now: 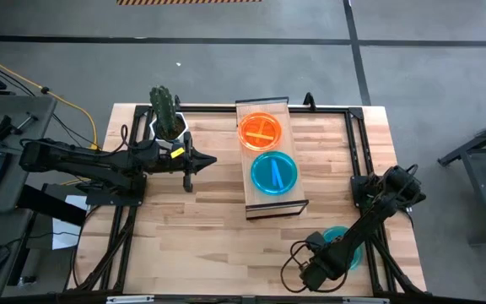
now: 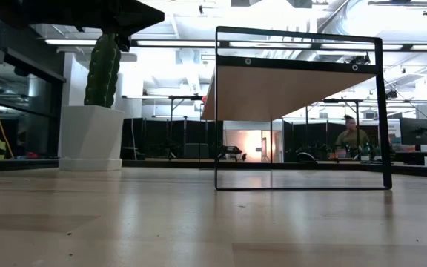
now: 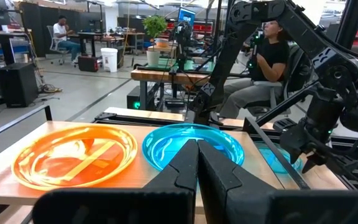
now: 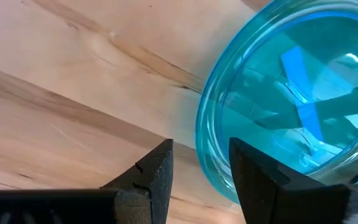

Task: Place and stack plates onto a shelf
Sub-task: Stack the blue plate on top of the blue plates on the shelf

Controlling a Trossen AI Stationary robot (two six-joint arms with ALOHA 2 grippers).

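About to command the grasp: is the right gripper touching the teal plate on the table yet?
Cannot tell. The right wrist view shows the right gripper open, the teal plate rim just beyond its fingertips, without a plain gap or contact. In the high view the arm covers the spot.

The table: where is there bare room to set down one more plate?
Bare wood lies on the table between the shelf and the near edge, left of the right gripper. The shelf is crowded: an orange plate and a teal plate fill it. Another teal plate sits under the right arm.
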